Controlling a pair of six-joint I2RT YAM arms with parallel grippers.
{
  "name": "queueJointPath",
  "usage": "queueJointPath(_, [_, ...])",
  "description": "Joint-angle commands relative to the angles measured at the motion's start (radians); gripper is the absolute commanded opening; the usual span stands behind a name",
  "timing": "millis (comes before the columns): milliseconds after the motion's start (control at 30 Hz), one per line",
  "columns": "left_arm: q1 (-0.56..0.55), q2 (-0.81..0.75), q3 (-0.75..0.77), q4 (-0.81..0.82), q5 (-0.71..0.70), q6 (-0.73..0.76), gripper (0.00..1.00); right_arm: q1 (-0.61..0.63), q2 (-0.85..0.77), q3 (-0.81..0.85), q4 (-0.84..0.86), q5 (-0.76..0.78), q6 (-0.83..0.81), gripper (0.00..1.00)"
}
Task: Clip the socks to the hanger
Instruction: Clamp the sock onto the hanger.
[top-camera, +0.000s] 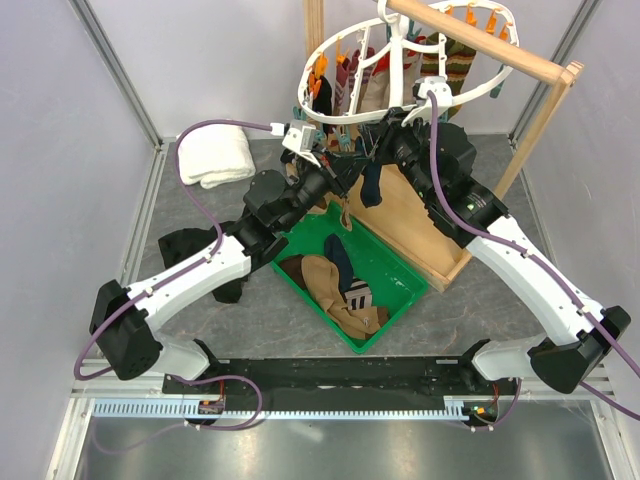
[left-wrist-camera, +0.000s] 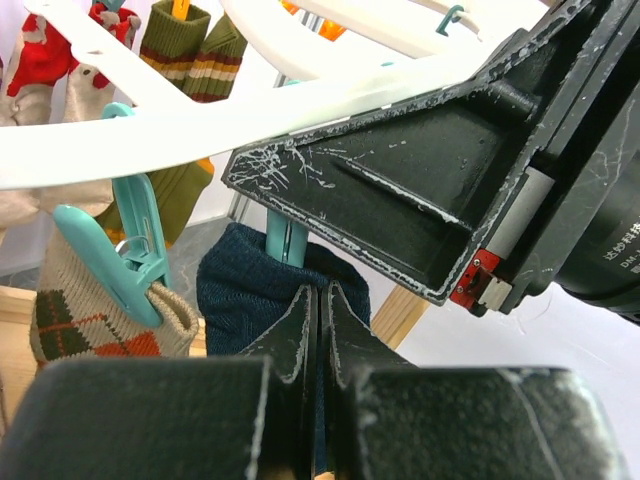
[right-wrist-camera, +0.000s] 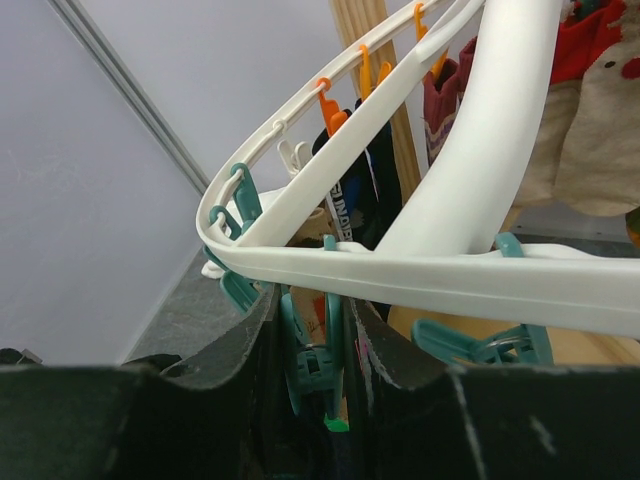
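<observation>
The white hanger (top-camera: 318, 52) hangs from the wooden rail with several socks clipped on it. My left gripper (top-camera: 342, 183) is shut on a navy blue sock (left-wrist-camera: 245, 290) and holds its cuff up under a teal clip (left-wrist-camera: 285, 240) on the hanger rim (left-wrist-camera: 150, 150). My right gripper (top-camera: 378, 140) is just under the rim (right-wrist-camera: 450, 280), its fingers (right-wrist-camera: 250, 340) shut on the sides of that teal clip (right-wrist-camera: 320, 345). The navy sock (top-camera: 371, 186) dangles between the two grippers. More socks, tan and navy, lie in the green bin (top-camera: 400, 285).
A wooden stand with a sloping board (top-camera: 415, 225) and a top rail (top-camera: 500, 55) carries the hanger. A white towel (top-camera: 215, 155) lies at the back left. A black cloth heap (top-camera: 190, 245) lies under the left arm. An argyle sock (left-wrist-camera: 90, 310) hangs on a neighbouring teal clip.
</observation>
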Motion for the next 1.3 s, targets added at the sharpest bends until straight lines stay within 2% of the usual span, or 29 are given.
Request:
queueJointPath(0, [0.006,-0.036,0.054,0.043,0.002,0.027,0.02,0.015,-0.017,-0.023,-0.066,-0.07,0.031,0.0])
queueJointPath(167, [0.006,-0.043,0.063,0.039,0.008,0.036,0.02,0.014,-0.023,-0.022,-0.066,-0.075,0.031,0.0])
queueJointPath(233, [0.006,-0.037,0.072,0.023,0.024,0.047,0.02,0.014,-0.023,-0.02,-0.066,-0.079,0.034,0.04])
queueJointPath(367, [0.006,-0.033,0.07,0.006,0.024,0.049,0.02,0.015,-0.025,-0.01,-0.066,-0.092,0.035,0.28])
queueJointPath(533, [0.006,-0.027,0.063,-0.017,0.021,0.055,0.02,0.014,-0.036,0.006,-0.066,-0.118,0.037,0.46])
queueJointPath(567, [0.006,-0.025,0.061,-0.018,0.019,0.055,0.02,0.014,-0.037,0.01,-0.066,-0.125,0.038,0.52])
queueJointPath(667, [0.007,-0.023,0.063,-0.024,0.013,0.059,0.02,0.014,-0.045,0.02,-0.069,-0.141,0.041,0.63])
queueJointPath(833, [0.01,-0.025,0.06,-0.036,0.01,0.064,0.04,0.014,-0.068,0.026,-0.079,-0.153,0.038,0.75])
queueJointPath(1033, [0.018,-0.04,0.046,-0.04,0.008,0.07,0.11,0.012,-0.108,0.024,-0.125,-0.161,0.02,0.84])
queueJointPath(1233, [0.023,-0.062,0.031,-0.049,-0.013,0.073,0.25,0.014,-0.161,0.017,-0.209,-0.191,-0.012,0.86])
queueJointPath(1267, [0.024,-0.066,0.023,-0.049,-0.015,0.073,0.3,0.014,-0.168,0.017,-0.238,-0.188,-0.02,0.86])
